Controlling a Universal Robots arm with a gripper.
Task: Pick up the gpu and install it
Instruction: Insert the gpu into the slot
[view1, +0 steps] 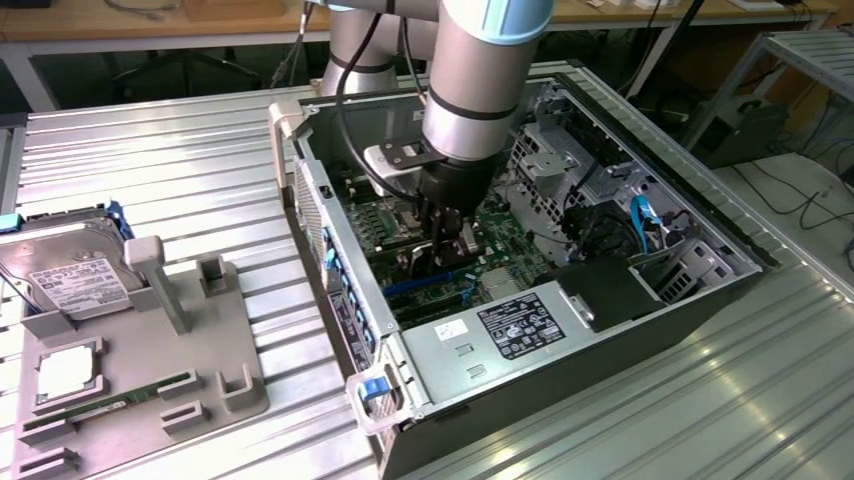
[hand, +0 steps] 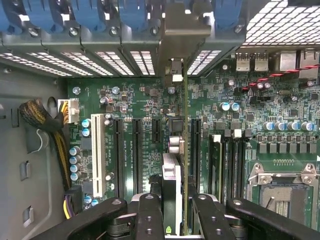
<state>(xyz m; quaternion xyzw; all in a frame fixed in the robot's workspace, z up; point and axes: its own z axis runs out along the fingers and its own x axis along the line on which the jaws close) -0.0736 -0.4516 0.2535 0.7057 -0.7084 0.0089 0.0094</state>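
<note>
Gripper (view1: 447, 243) pinched tight on gpu (hand: 171, 174), held edge-on | spot: centre of exterior frame, down inside open pc case (view1: 641, 300), right at motherboard (view1: 505, 245) | progress: pickup done, card lined up along slot (hand: 195, 145), seating looks unfinished, can't say for sure

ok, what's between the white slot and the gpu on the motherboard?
Wrist view: only empty black slots, two long and one short, lie between the white slot and the gpu, which the gripper holds edge-on.

The gpu (hand: 172, 165) in the hand (hand: 175, 212) over motherboard (hand: 135, 100) inside case (view1: 534, 400); hard drive (view1: 67, 275) on tray (view1: 200, 380) outside.
</note>
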